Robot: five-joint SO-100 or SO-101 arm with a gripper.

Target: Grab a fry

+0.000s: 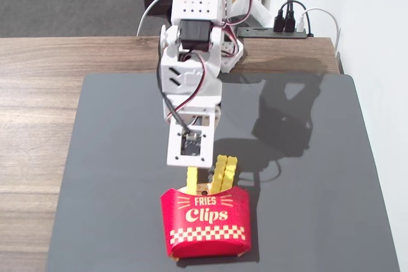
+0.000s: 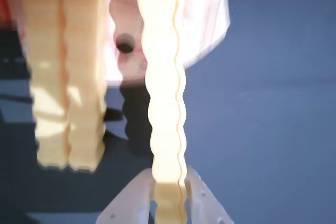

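A red "FRIES Clips" box [image 1: 205, 221] stands on the dark mat and holds yellow crinkle fries. In the fixed view my gripper [image 1: 190, 167] hangs right above the box's left side, over the left fry [image 1: 192, 181]; its fingers are mostly hidden behind the white wrist block. Two more fries [image 1: 224, 172] stand at the right of the box. In the wrist view my gripper [image 2: 169, 181] has both white fingers [image 2: 135, 198] pressed against the sides of one fry [image 2: 165, 98]. The other two fries [image 2: 65, 77] stand to the left, and the box's rim [image 2: 207, 24] is blurred behind.
The dark grey mat [image 1: 306, 208] lies on a wooden table [image 1: 38, 93]. A power strip with plugs [image 1: 284, 28] sits at the table's back edge, to the right of the arm's base. A white wall runs along the right side.
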